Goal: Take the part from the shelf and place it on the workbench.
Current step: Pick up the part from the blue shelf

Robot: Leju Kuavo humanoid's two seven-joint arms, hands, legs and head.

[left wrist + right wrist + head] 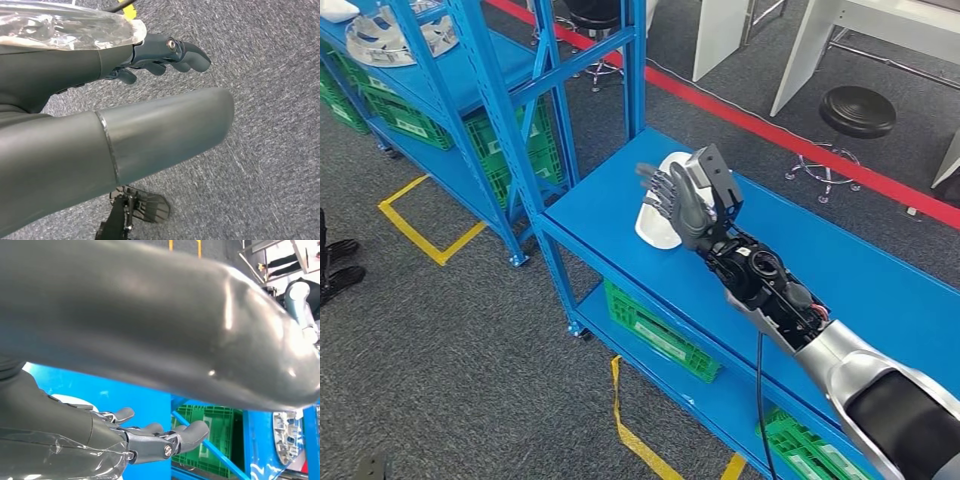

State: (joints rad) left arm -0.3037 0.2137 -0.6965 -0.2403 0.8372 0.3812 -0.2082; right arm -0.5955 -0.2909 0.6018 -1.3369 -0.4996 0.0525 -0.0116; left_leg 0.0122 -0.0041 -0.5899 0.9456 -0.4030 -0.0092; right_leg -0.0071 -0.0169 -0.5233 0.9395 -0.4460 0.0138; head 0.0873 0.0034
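Note:
A white rounded part [652, 222] lies on the blue workbench [848, 280], near its left end. My right hand [684, 200] hovers just over the part's right side with fingers stretched and spread, nothing between them and the thumb. In the right wrist view the fingers [166, 440] reach out straight under the thick thumb [188, 330], and a sliver of the white part [68, 401] peeks out past the palm. My left hand [124, 110] hangs over grey carpet with its fingers [177, 52] extended and holding nothing.
The blue shelf [501, 110] stands to the left with silvery parts [388, 40] on its board and green crates [418, 120] below. Another green crate [660, 335] sits under the workbench. A black stool [857, 110] and a red floor line lie beyond. A person's shoes [339, 268] show at the left edge.

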